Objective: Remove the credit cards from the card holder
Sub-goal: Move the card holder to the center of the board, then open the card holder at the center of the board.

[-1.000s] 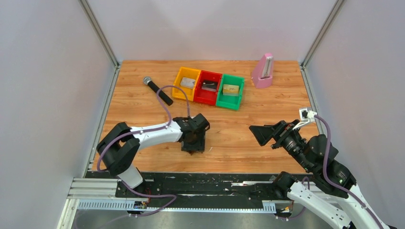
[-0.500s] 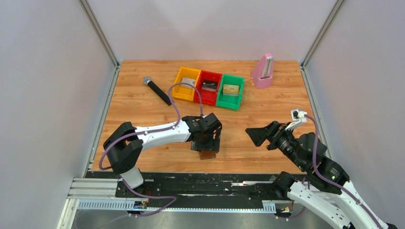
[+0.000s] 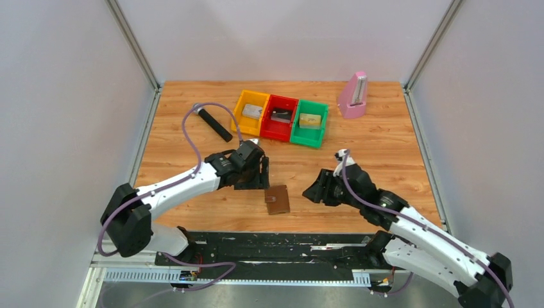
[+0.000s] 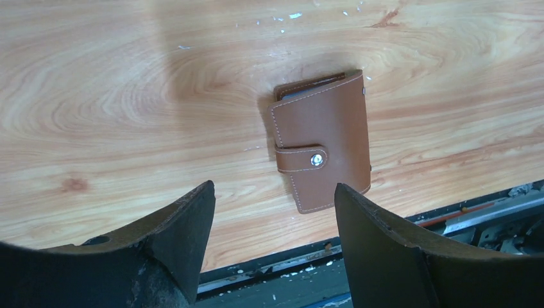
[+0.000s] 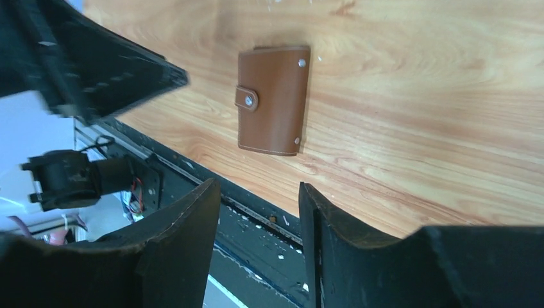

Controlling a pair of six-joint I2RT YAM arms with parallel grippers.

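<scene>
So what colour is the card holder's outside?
The card holder is tan brown with pale stitching; clearest in left wrist view.

The card holder (image 3: 277,199) is a small brown case with a leather look and pale stitching running along its edges. It is folded shut, held by a short strap (image 4: 301,158) that wraps over one long edge and is fastened with a round metal snap (image 4: 315,160). Small metal studs sit near the corners on the opposite long side. At one short end a thin greyish sliver of the inside peeks out from under the cover. It lies flat, strap side up, on the wooden table (image 3: 359,147), slightly askew and close to the table's near edge, with bare wood all around it.
</scene>
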